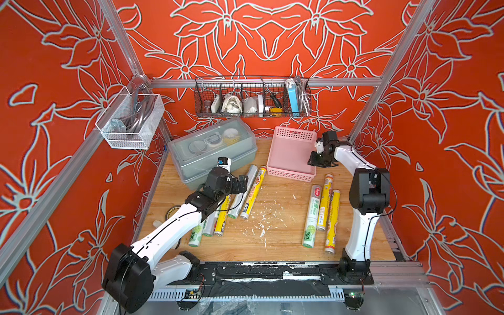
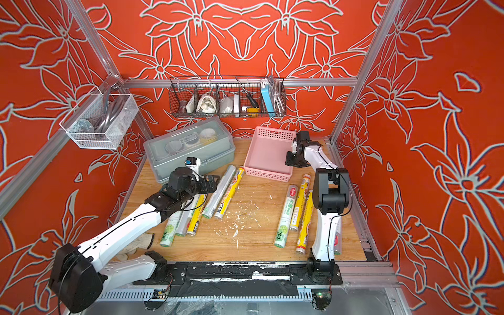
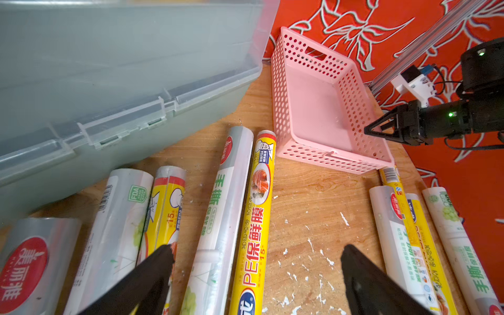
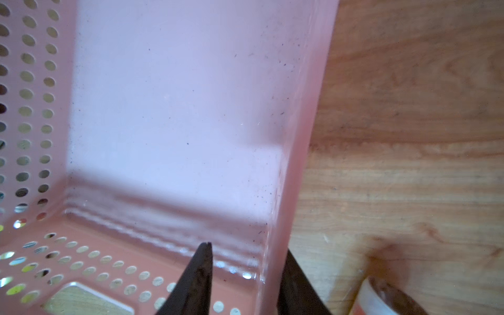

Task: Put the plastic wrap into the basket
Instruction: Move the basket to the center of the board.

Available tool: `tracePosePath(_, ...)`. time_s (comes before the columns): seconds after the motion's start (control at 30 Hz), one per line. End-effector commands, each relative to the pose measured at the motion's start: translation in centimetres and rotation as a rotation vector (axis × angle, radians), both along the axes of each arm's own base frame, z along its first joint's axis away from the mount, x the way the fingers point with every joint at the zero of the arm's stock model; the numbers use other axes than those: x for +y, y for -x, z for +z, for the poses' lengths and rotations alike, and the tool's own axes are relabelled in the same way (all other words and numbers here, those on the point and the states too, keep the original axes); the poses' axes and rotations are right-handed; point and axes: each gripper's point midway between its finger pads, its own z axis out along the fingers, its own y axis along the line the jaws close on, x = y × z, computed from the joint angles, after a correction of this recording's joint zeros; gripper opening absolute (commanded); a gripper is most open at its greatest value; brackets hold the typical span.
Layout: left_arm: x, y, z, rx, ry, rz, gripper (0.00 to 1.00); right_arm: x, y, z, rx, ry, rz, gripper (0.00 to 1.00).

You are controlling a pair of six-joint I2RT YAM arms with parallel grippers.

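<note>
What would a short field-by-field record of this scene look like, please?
basket: pink, empty, toward the back of the table
plastic wrap: nine rolls visible, all lying on the table
left group: five rolls beside the grey lidded box
right group: four rolls, one partly hidden behind the right arm
left gripper: open, above the left group, holding nothing
right gripper: jaws astride the basket's side wall, still closing on it
progress: no roll in the basket yet
</note>
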Motion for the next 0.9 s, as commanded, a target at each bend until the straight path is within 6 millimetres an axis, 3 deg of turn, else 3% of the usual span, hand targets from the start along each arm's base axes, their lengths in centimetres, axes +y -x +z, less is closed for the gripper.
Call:
tracePosePath(0.0,0.1,0.6,0.3,-0.007,-0.012,-0.012,0.96,1.1,1.3,-0.1,0.04,0.01,0.014,0.35)
tracePosePath(0.53,0.6,1.6,0.5,0.007,0.001,-0.003,0.96,2.1,8.6,-0.3,0.117,0.119,0.06,0.23)
tracePosePath(0.7,-0.3,1.4,-0.3,0.057,0.015,-0.026,0.96,3.4,11.4,0.4,0.132,0.151,0.1,0.23)
tracePosePath(0.87,-1.6,0.7,-1.6,0.148,0.009,-0.061,0.96,4.8,14.9,-0.3,0.179,0.176,0.143,0.22)
